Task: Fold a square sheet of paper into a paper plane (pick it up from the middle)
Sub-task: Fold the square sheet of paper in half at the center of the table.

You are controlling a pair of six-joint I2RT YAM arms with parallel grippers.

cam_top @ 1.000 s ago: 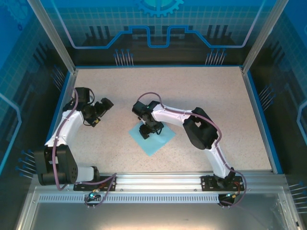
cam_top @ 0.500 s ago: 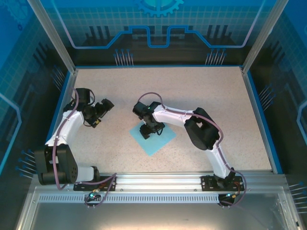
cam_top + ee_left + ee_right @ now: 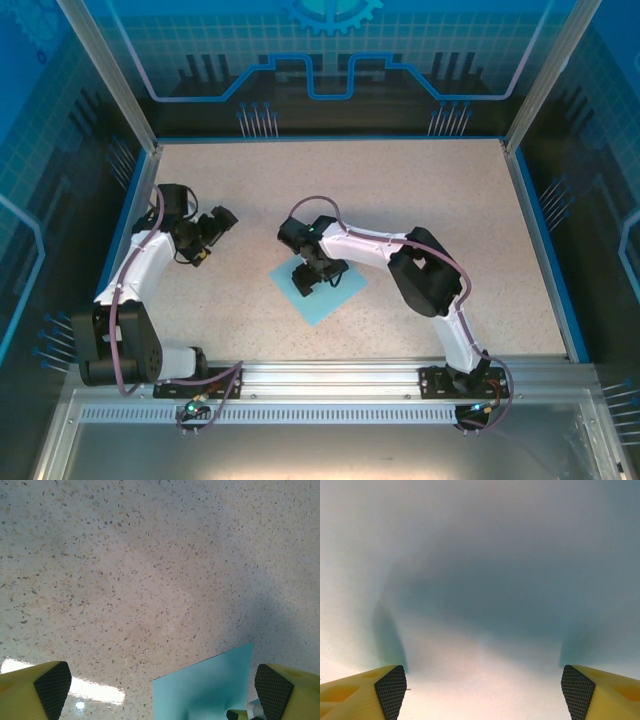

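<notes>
since a second ago the right arm (image 3: 400, 250) has drawn its wrist a little toward the near edge, and its jaws have spread wider over the square sheet of paper (image 3: 322, 300); the left arm (image 3: 140, 260) has not shifted. the right jaws now stand wide and point down at the sheet, which lies flat on the speckled worktop (image 3: 430, 200) directly beneath them. its far part is hidden under the wrist and its near corner sticks out toward the arm bases. in the right wrist view the pale blue paper (image 3: 480, 570) spreads between and beyond both pads (image 3: 390, 692), blurred by closeness, with nothing pinched; whether the tips touch it i cannot tell. the left jaws are spread wide too and hold nothing, hanging over bare worktop (image 3: 125, 580) well to the left of the right jaws. a corner of the sheet (image 3: 210, 680) shows ahead of them, nearer the right-hand pad (image 3: 272, 687) than the other.
</notes>
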